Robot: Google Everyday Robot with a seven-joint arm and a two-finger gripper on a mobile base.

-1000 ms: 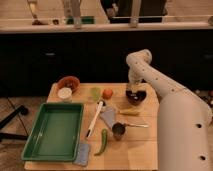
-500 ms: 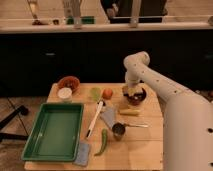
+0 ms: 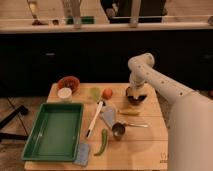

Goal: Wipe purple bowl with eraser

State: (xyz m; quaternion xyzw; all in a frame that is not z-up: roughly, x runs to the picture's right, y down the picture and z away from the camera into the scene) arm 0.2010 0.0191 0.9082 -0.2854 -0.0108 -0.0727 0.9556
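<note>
On the far right part of the wooden table [image 3: 150, 145], the gripper [image 3: 134, 93] is down over the purple bowl [image 3: 136, 98]; if it is open or closed, I cannot tell.

At the near edge lie a blue-grey sponge [image 3: 82, 154] and a green chili pepper [image 3: 102, 141], with the green tray [image 3: 54, 131] on the left. A little farther stand the small metal cup [image 3: 118, 130], a white-handled brush [image 3: 94, 118] and a pale cloth [image 3: 109, 115], and a yellow piece [image 3: 130, 111] lies just near the purple bowl. Farther back are a white cup [image 3: 64, 93], a green fruit [image 3: 95, 92] and an orange fruit [image 3: 107, 93]. The orange-red bowl [image 3: 68, 83] is at the far left. The white arm [image 3: 165, 90] comes from the right.
</note>
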